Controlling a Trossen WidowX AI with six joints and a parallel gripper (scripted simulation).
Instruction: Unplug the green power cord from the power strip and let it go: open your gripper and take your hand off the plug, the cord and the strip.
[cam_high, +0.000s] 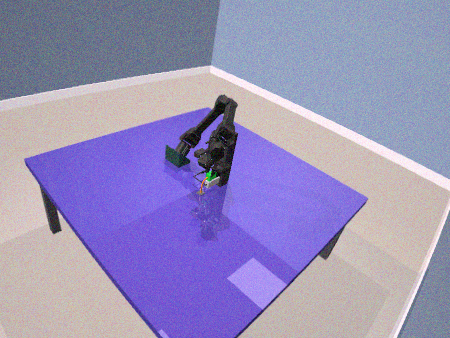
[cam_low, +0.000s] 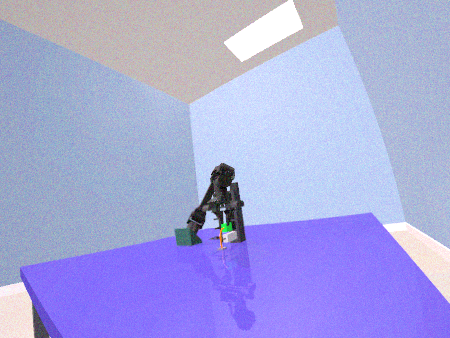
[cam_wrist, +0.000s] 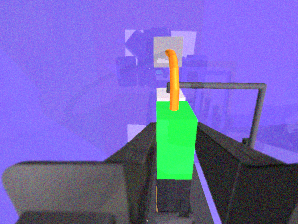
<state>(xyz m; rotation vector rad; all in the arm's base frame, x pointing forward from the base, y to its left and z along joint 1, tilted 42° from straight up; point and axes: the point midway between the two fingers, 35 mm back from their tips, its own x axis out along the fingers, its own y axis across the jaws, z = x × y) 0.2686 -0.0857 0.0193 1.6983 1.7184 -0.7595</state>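
The green plug stands upright between my two dark fingers. My gripper is shut on its sides. An orange cord rises from the plug's top and curves down to a small grey block on the table. The white power strip lies on the purple table right under the plug, which sits on its top. In the wrist view the strip is mostly hidden by the plug and the fingers.
A dark green box stands on the table just left of the arm. A thin grey bar frame shows to the right of the plug. The arm's dark upright part stands close behind the strip.
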